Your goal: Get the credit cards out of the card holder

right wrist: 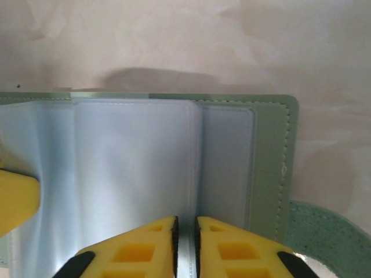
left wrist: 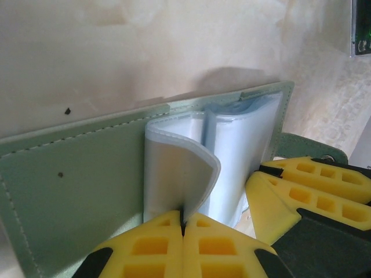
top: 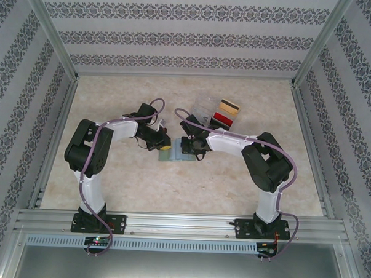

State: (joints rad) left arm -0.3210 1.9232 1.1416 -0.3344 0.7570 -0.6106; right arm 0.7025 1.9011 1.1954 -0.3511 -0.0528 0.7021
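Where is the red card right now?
In the top view, the red card lies right of centre, next to the tan striped card, farther back than the card holder.

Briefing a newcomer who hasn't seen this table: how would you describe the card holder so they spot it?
On the beige table, find where the left gripper and right gripper meet. The flat grey-green stitched wallet lies open there, showing bluish-clear pockets, unlike the red card farther back.
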